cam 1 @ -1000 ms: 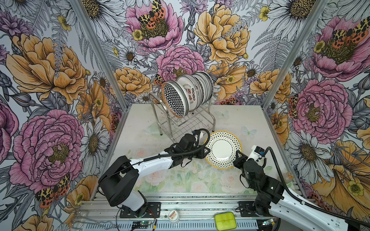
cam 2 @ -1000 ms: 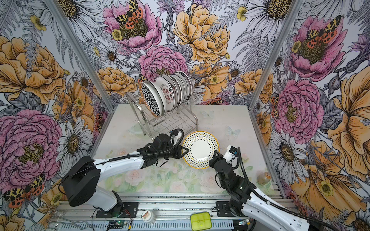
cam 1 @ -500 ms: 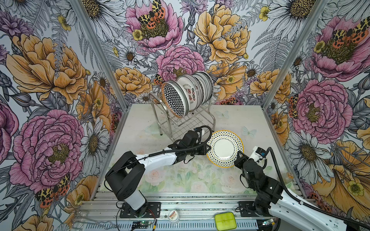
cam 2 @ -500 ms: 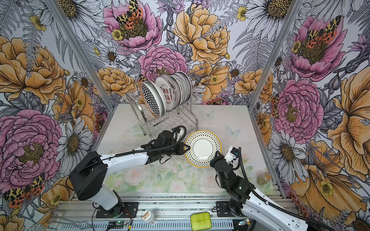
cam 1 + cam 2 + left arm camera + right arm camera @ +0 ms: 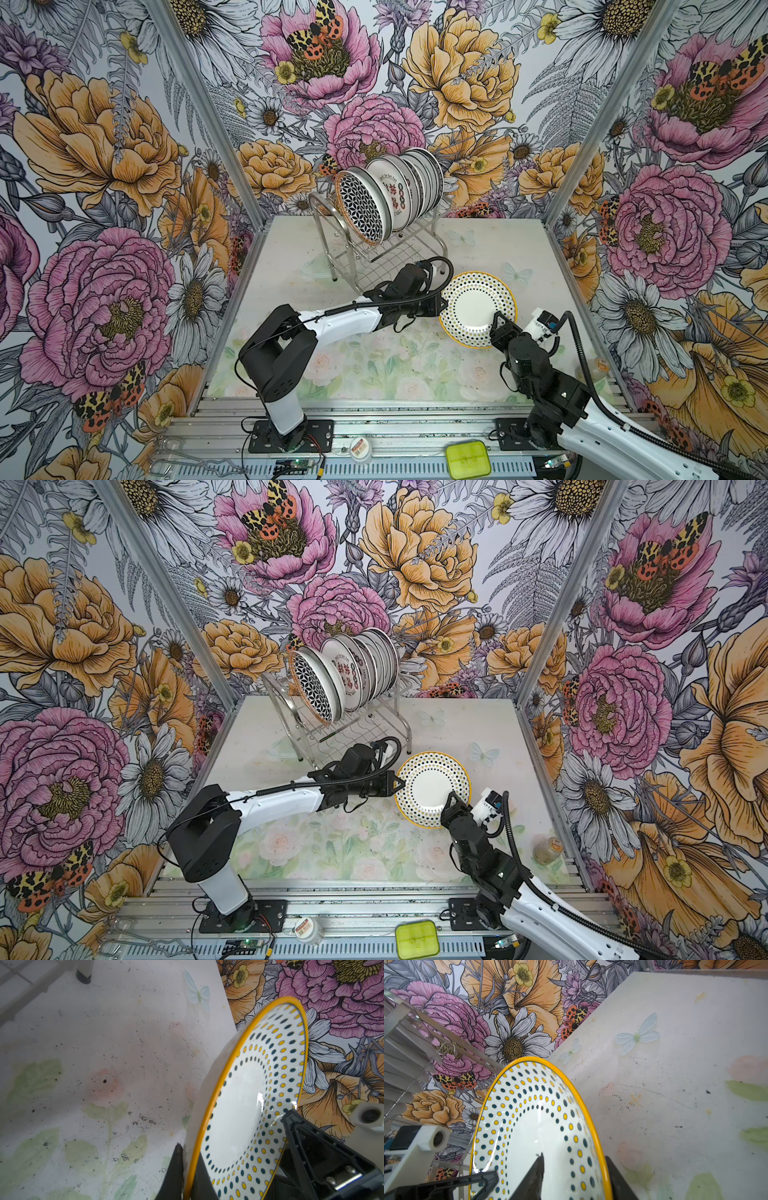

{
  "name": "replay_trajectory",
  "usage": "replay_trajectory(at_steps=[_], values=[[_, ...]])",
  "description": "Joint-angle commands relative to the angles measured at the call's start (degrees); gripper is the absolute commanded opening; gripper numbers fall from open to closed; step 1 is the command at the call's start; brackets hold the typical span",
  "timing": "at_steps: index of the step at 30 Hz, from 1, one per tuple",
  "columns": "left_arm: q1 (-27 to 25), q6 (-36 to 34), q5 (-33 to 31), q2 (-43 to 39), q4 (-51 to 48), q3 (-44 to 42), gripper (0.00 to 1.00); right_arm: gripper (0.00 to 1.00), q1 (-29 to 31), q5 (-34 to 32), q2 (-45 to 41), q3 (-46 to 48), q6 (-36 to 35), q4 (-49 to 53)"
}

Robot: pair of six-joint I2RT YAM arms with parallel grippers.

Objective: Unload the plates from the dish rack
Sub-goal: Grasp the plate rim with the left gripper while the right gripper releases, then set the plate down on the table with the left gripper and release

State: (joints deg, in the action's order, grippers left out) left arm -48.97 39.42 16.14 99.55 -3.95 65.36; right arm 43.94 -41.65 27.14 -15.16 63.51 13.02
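The dish rack (image 5: 376,259) carries a row of upright plates (image 5: 390,195) on its upper tier, behind the left claw (image 5: 443,305). That arm stretches low across the worktop (image 5: 490,232), its claw pinching the rim of a tilted dotted plate (image 5: 473,305). The right claw (image 5: 500,323) straddles the opposite rim with its fingers spread. Open worktop lies beyond the right claw, up to the side wall.

Robot lab cell, floral-printed wall panels (image 5: 104,145), aluminium frame posts (image 5: 210,112), slotted base rail (image 5: 415,428).
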Motion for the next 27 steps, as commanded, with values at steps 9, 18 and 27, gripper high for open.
replay_trajectory(at_steps=[9, 18, 27], values=[[-2.51, 4.08, -4.81, 6.94, -2.92, 11.47, 0.00, 0.71, -0.99, -12.77, 0.95, 0.01, 3.54, -3.30], [-2.47, 2.89, -7.22, 18.01, -9.01, 27.41, 0.00, 0.99, -4.21, -22.48, 0.57, -2.38, -4.54, -2.47], [-1.35, 1.46, -6.97, 27.58, -12.14, 40.30, 0.00, 0.99, -7.02, -26.91, -3.51, -3.08, -11.76, -2.30]])
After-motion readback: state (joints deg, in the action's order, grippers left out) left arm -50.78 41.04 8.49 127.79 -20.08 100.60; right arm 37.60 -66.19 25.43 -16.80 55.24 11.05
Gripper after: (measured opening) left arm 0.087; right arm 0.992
